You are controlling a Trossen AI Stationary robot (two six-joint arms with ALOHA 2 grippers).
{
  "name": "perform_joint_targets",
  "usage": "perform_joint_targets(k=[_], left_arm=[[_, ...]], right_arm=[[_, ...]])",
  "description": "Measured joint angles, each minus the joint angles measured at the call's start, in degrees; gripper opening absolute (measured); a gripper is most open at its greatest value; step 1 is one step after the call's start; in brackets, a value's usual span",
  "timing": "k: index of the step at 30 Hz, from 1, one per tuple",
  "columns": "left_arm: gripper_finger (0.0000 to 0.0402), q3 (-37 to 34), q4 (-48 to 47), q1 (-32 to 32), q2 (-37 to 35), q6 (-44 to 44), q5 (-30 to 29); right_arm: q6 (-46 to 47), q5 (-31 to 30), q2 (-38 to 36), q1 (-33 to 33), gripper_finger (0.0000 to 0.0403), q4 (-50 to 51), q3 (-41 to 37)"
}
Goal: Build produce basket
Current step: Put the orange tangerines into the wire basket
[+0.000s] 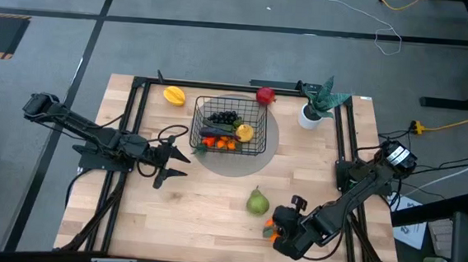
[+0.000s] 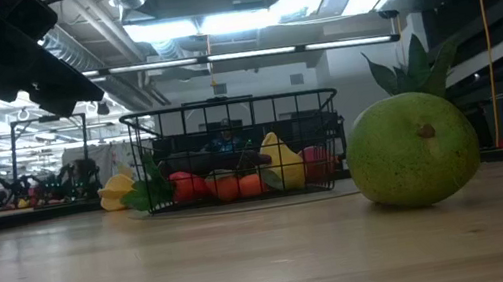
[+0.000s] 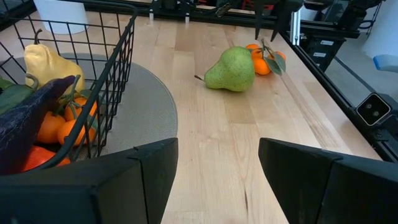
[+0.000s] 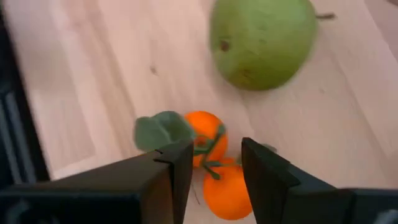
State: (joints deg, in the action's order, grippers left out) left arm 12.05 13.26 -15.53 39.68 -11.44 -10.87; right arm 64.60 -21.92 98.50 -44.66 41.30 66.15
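Note:
The black wire basket (image 1: 230, 127) stands on a grey round mat and holds dark grapes (image 1: 222, 117), a yellow fruit (image 1: 245, 133), orange pieces (image 1: 219, 143) and a purple eggplant (image 3: 31, 118). A green pear (image 1: 258, 203) lies on its side on the table. Two leafy tangerines (image 4: 214, 165) lie beside it near the front edge. My right gripper (image 4: 216, 163) is open just above them, a finger either side of their stem; I see no touch. My left gripper (image 1: 179, 163) is open and empty, left of the basket.
A yellow fruit (image 1: 174, 95) and a red fruit (image 1: 264, 95) lie on the table behind the basket. A white-potted green plant (image 1: 317, 104) stands at the back right. A black frame rail (image 1: 345, 139) runs along the table's sides. Bare wood lies between basket and pear.

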Motion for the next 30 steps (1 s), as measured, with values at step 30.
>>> perform_joint_targets(k=[30], left_arm=[[0.0213,0.0,-0.44,0.0,0.01,-0.17,0.0]], right_arm=[[2.37,-0.83,6.1,4.0,0.0126,-0.82,-0.09]])
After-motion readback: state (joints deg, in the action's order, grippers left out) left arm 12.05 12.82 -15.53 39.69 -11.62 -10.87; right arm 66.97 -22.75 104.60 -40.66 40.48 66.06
